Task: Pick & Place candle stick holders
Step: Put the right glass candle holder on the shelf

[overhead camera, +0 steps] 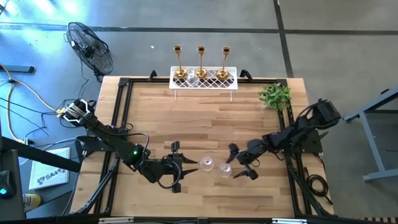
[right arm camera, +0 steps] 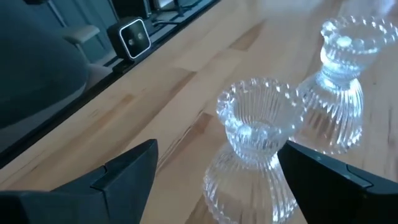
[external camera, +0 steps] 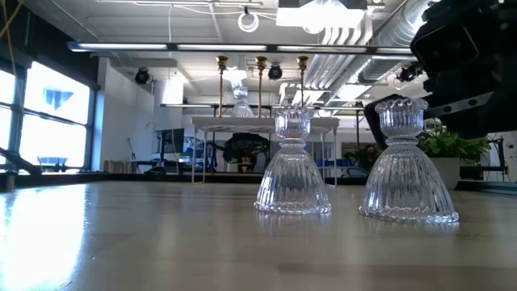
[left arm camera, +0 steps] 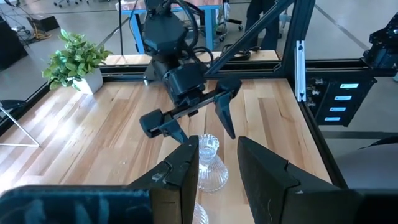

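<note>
Two clear glass candle stick holders stand upright on their flared bases near the table's front middle, one (overhead camera: 207, 163) on the left and one (overhead camera: 225, 169) on the right. My right gripper (overhead camera: 239, 163) is open. Its fingers reach in low from the right, on either side of the right holder (right arm camera: 258, 124), apart from it. My left gripper (overhead camera: 189, 165) hangs part open above the table just left of the left holder, with nothing between its fingers. Three gold holders (overhead camera: 201, 62) and a third glass one (external camera: 241, 101) stand on the white rack (overhead camera: 204, 87) at the far edge.
A small green plant (overhead camera: 275, 95) sits at the far right corner. Black frame rails (overhead camera: 118, 118) run along the table's left and right sides. Bare wood (overhead camera: 205, 121) lies between the rack and the two glass holders. A fan (overhead camera: 90, 46) stands on the floor beyond the far left corner.
</note>
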Controlling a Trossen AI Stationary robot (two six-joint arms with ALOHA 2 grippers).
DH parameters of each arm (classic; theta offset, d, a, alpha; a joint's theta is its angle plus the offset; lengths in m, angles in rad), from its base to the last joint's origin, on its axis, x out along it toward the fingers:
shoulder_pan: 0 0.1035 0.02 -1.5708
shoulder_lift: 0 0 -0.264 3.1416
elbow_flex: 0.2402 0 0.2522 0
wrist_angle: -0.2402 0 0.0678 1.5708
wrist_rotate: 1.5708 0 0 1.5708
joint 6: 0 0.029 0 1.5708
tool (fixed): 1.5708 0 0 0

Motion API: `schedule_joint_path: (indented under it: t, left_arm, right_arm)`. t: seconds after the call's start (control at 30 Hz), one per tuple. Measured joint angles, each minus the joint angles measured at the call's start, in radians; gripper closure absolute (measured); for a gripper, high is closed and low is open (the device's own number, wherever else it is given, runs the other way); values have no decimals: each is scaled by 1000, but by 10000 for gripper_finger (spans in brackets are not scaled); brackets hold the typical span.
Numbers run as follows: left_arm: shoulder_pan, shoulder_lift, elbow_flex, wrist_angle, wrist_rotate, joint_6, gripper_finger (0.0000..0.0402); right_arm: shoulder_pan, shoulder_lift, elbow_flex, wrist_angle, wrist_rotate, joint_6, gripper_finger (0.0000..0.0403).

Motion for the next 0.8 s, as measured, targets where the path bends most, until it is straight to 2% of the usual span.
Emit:
schedule_joint_path:
  t: [0.57,0.8]
  left_arm:
    - [0,0,0,0,25,7,293]
    - [0,0,0,-1,25,7,293]
  right_arm:
    - [-74,108,103,-37,-202,-62,76]
    - [-91,115,108,-40,-245,-62,84]
